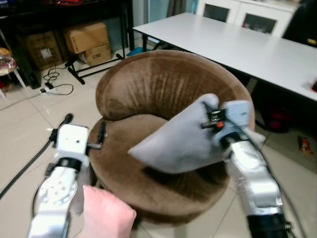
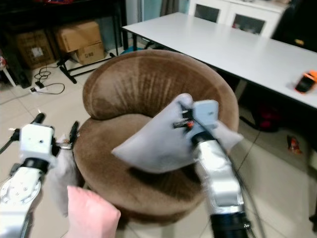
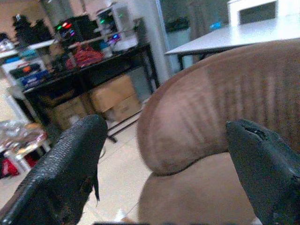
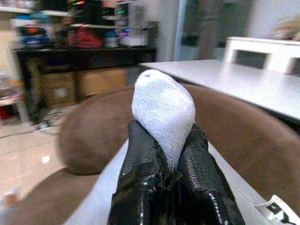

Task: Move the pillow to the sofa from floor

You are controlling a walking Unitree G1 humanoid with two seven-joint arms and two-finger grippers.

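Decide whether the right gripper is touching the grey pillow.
Touching. The right wrist view shows both fingers of the right gripper pinched on a corner of the pillow.

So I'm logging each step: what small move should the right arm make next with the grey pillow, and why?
Probably lower a little, then open. The right gripper pinches a corner of the grey pillow, which hangs over the brown sofa seat, so release should drop it there. The left gripper is open beside the sofa.

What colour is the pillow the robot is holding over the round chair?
Light grey. The pillow shows best in the left eye view, pinched by the right gripper.
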